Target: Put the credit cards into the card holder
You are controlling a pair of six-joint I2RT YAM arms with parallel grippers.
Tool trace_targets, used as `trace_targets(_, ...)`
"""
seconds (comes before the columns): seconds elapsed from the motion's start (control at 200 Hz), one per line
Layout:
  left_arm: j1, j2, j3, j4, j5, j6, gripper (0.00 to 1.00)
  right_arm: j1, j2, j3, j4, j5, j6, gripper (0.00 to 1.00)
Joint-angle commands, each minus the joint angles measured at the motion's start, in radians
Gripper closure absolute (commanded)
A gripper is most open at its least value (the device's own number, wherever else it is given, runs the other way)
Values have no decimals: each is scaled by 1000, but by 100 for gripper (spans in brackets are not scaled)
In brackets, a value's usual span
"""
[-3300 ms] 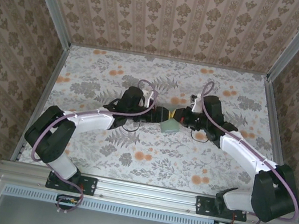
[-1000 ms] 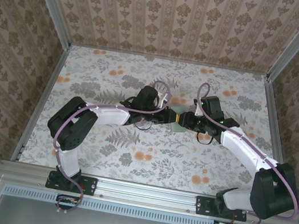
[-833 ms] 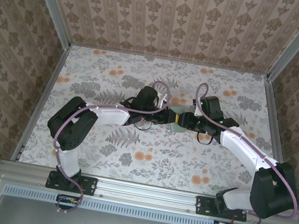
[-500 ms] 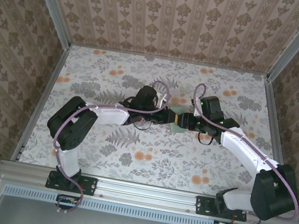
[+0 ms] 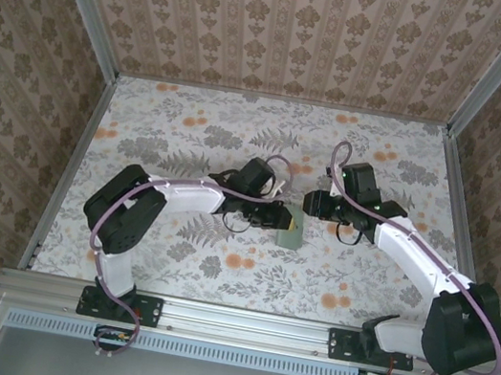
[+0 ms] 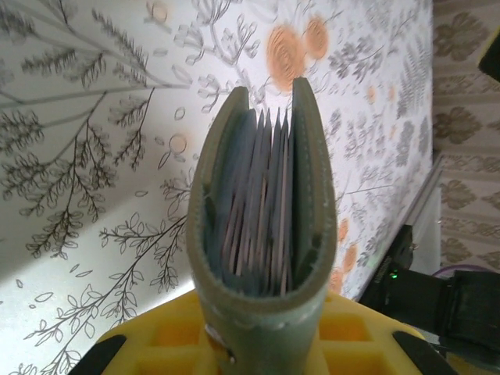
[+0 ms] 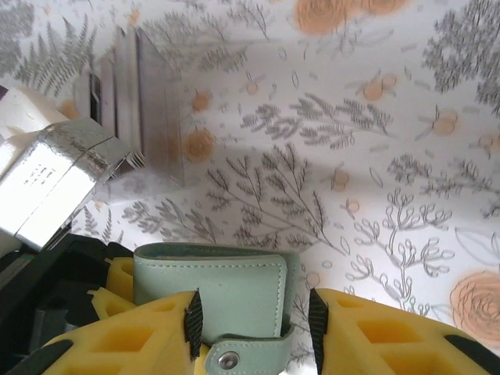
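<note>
The left gripper [image 5: 275, 219] has its jaws clamped on the folded spine of the card holder [image 5: 290, 235], holding it on edge over the middle of the table [image 5: 168, 270]. Thin leaves sit packed between its covers. The right gripper [image 5: 310, 202] is just beyond it, on the right, jaws apart and gripping nothing.

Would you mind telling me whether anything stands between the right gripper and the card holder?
Nothing visible does. The card holder lies just past the open right gripper, with no object in between. The left gripper clamps its folded end.
</note>
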Motion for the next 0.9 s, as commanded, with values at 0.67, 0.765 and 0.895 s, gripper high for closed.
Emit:
trace_targets(0.67, 26, -245, -175, -85, -309, -35, 47, 227, 170, 2, -159, 161, 20, 57)
trace_targets(0.765, 28, -270, -186, -89, -325, -33, 47, 260, 218, 54, -179, 224, 19, 56)
trace_targets(0.895, 28, -268, -186, -94, -325, -29, 47, 293, 266, 122, -235, 312, 24, 56)
